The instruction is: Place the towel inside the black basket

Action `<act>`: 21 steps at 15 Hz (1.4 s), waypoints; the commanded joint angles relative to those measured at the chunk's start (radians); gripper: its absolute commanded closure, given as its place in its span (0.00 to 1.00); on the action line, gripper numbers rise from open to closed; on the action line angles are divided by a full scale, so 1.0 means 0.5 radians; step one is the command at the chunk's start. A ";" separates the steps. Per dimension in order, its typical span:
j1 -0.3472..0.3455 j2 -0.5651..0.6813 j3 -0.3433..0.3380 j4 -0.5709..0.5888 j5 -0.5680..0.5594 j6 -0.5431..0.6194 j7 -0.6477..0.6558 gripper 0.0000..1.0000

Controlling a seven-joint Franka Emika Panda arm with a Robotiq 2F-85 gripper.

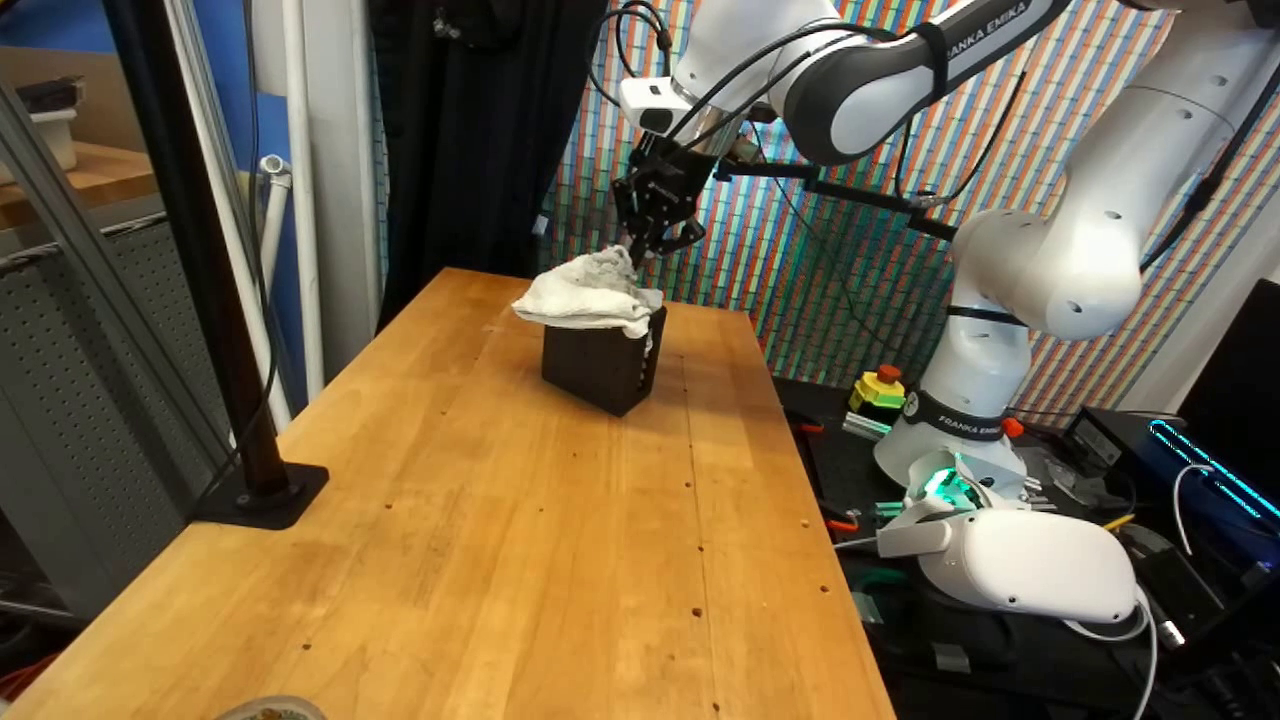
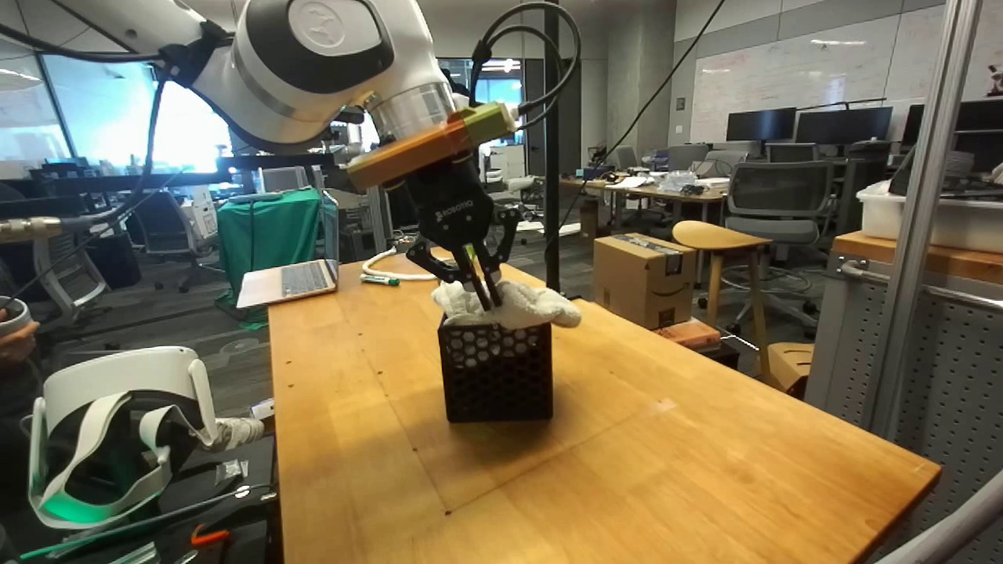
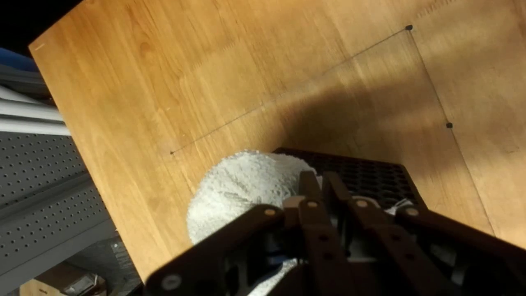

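A white fluffy towel [image 1: 580, 290] lies bunched over the top of the black basket [image 1: 598, 362], part of it hanging out past the rim. In an exterior view the towel [image 2: 537, 305] overhangs one side of the basket [image 2: 497, 384], and some white shows through the upper holes of its honeycomb wall. My gripper [image 2: 490, 305] points down at a tilt over the basket, its fingers close together with towel pinched at the tips. In the wrist view the towel [image 3: 246, 189] bulges beside the fingertips [image 3: 320, 176], and the basket wall [image 3: 370, 176] shows beyond. The basket's inside is hidden.
The basket stands on a wooden table [image 1: 480, 520]. A laptop [image 2: 294, 282] and a green marker [image 2: 381, 280] lie at the table's end. A black post [image 1: 262, 490] stands at an edge. A round item [image 1: 270, 710] is partly visible at the near edge.
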 commanded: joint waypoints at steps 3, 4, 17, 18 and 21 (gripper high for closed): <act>0.057 0.007 -0.006 0.016 0.061 0.123 -0.063 0.89; 0.056 0.012 -0.005 0.014 0.050 0.147 -0.056 0.89; 0.093 0.275 -0.041 0.026 0.383 0.261 -0.330 0.89; 0.088 0.300 -0.038 0.032 0.436 0.233 -0.371 0.88; 0.073 0.374 -0.019 0.060 0.547 0.166 -0.463 0.88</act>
